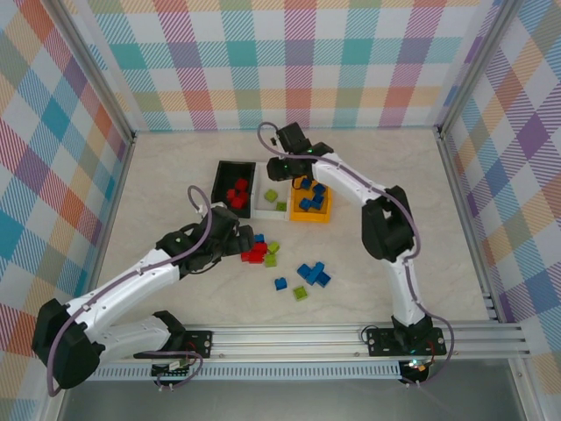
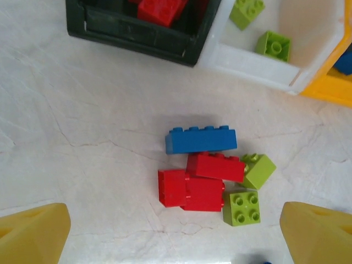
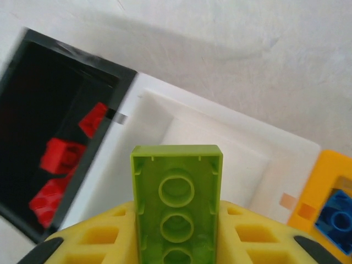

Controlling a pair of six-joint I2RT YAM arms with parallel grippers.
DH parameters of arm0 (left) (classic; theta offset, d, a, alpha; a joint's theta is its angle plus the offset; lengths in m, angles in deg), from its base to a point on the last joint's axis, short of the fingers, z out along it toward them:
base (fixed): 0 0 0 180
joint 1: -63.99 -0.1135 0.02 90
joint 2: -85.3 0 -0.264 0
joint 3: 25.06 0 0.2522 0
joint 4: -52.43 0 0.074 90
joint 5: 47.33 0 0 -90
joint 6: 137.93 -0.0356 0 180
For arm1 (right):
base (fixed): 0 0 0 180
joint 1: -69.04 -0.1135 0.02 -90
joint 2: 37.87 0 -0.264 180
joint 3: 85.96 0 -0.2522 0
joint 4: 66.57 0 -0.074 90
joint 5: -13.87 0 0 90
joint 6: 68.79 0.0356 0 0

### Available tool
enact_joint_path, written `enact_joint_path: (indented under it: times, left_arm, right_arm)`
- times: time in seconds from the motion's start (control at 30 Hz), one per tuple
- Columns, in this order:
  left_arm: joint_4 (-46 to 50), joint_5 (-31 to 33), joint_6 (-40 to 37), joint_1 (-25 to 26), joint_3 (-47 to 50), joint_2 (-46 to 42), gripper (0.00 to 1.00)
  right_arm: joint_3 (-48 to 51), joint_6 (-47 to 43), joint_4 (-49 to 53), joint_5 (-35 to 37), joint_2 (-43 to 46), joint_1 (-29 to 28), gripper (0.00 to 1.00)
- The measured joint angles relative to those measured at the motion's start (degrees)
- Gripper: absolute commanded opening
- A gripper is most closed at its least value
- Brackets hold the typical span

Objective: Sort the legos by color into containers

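Note:
My right gripper [image 3: 177, 234] is shut on a lime green lego [image 3: 177, 198], held hollow side up above the white bin [image 3: 220, 146]. Left of that is the black bin [image 3: 118, 77] with red legos [image 3: 60, 157]; on the right, the orange-yellow bin [image 3: 324, 176] holds a blue lego [image 3: 336, 220]. My left gripper [image 2: 176, 236] is open, its fingers [image 2: 33, 234] wide apart just short of a cluster: a blue lego [image 2: 201, 139], three red legos [image 2: 190, 190], two green legos [image 2: 242, 207]. In the top view the left gripper [image 1: 238, 243] is beside this cluster [image 1: 255, 253].
More loose blue legos [image 1: 314, 274] and a green lego [image 1: 301, 293] lie on the table right of the cluster. The three bins [image 1: 272, 200] stand side by side at mid-table. The right arm [image 1: 351, 180] arches over the orange-yellow bin.

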Motion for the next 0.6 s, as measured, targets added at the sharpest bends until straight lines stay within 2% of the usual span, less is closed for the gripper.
enact_joint_path:
  times: [0.13, 0.2, 0.3, 0.4, 0.47, 0.6]
  left_arm:
    - [-0.50, -1.75, -0.24, 0.00, 0.85, 2.34, 0.91]
    - [-0.55, -2.05, -0.24, 0.00, 0.87, 3.39, 0.86]
    - [-0.74, -2.54, -0.46, 0.00, 0.87, 5.11, 0.71]
    - [-0.81, -3.06, -1.11, 0.00, 0.83, 7.98, 0.60]
    - [-1.03, -3.30, -1.51, 0.00, 0.74, 10.49, 0.56]
    - [-1.27, -3.63, -2.14, 0.00, 0.24, 16.02, 0.53]
  right_arm:
    - [-2.58, 0.72, 2.14, -0.52, -2.82, 0.00, 0.54]
    - [-4.15, 0.96, 2.51, -0.66, -2.82, 0.00, 0.60]
    - [-4.85, 1.03, 2.54, -0.87, -2.64, 0.00, 0.61]
    - [-1.09, 1.09, 1.29, -1.25, -0.15, 0.00, 0.61]
    - [3.45, 1.31, 0.50, -1.66, 3.32, 0.00, 0.61]
    - [12.70, 1.95, -1.95, -2.40, 12.66, -0.11, 0.61]
